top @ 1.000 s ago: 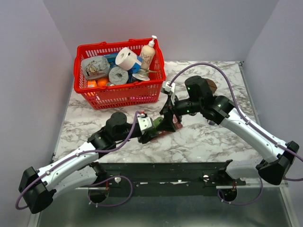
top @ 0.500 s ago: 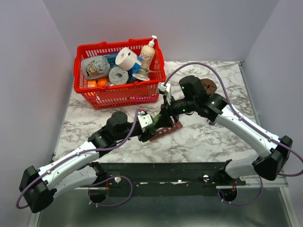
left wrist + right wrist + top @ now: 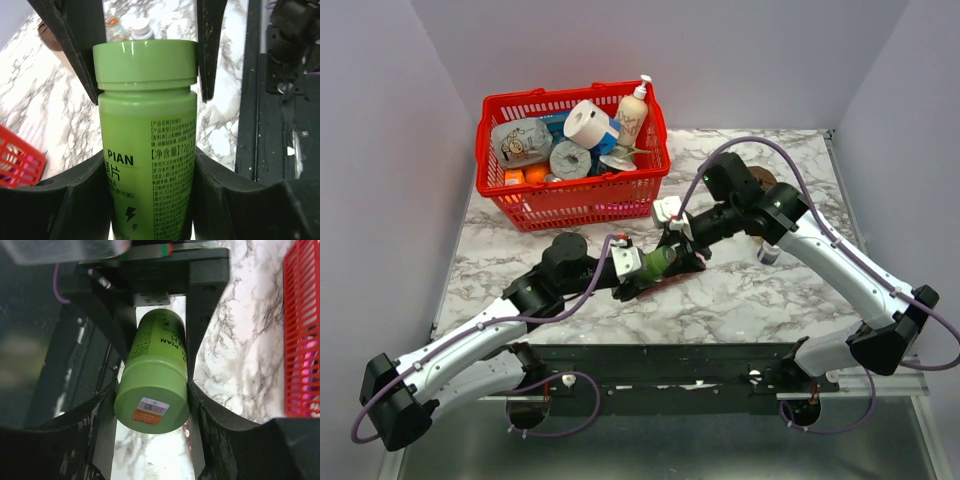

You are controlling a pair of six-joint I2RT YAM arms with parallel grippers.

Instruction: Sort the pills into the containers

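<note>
A green pill bottle (image 3: pixel 658 262) is held between both grippers, lying nearly level above the table. My left gripper (image 3: pixel 640 266) is shut on the bottle's body (image 3: pixel 147 150), as the left wrist view (image 3: pixel 147 167) shows. My right gripper (image 3: pixel 676 245) is shut on the bottle's green cap (image 3: pixel 152 400), with its fingers (image 3: pixel 202 405) pressed on both sides. The cap also shows in the left wrist view (image 3: pixel 145 60). The dark red-brown pill-organizer strip (image 3: pixel 642 291) lies on the marble under the bottle, mostly hidden. No loose pills show.
A red mesh basket (image 3: pixel 520 205) full of groceries stands at the back left. A small white-capped bottle (image 3: pixel 767 255) and a brown object (image 3: pixel 762 180) sit near the right arm. Two small bottles (image 3: pixel 141 29) show beyond the cap. The black rail (image 3: pixel 670 365) runs along the near edge.
The right gripper has closed onto the bottle's cap. The green bottle now shows lying between the two grippers. The left arm has barely moved.
</note>
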